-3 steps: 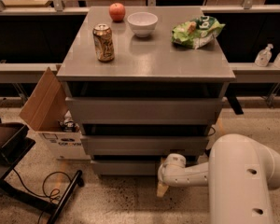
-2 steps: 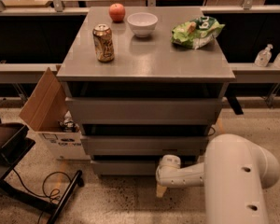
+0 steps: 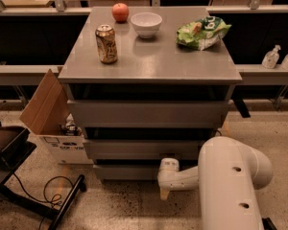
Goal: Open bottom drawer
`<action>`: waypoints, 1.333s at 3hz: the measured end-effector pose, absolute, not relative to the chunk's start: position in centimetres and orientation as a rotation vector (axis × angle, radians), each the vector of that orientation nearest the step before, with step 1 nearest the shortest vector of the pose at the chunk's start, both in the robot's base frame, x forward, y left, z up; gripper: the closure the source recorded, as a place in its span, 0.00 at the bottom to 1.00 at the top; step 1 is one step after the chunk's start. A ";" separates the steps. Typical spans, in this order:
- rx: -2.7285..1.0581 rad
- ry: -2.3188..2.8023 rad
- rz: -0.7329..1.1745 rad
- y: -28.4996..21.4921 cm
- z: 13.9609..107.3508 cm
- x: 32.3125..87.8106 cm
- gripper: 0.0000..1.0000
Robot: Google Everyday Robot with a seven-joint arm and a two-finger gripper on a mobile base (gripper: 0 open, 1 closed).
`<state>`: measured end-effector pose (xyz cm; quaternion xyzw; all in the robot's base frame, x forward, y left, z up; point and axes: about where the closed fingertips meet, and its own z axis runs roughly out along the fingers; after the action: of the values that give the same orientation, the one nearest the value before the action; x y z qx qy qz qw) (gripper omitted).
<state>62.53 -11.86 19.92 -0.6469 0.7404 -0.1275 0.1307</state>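
One pincer [image 3: 163, 191] — edged left at bottom drawer [image 3: 127, 172] front | grip: cannot tell

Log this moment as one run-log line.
goal: open bottom drawer | hand: low, near drawer front's middle | drawer interior: not visible

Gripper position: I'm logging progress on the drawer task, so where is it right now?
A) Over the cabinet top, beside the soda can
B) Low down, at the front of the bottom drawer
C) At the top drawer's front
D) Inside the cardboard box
B: the gripper hangs near the floor at the front of the bottom drawer, far below the soda can and to the right of the cardboard box.
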 end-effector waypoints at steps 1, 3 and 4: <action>-1.892 2.158 -0.395 -12.2 19.2 63.5 0.00; -1.903 2.205 -0.354 -11.8 16.0 64.8 0.03; -1.920 2.218 -0.326 -11.2 14.7 65.2 0.25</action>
<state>65.19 -11.23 14.68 -0.6476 0.7480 -0.1099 0.0950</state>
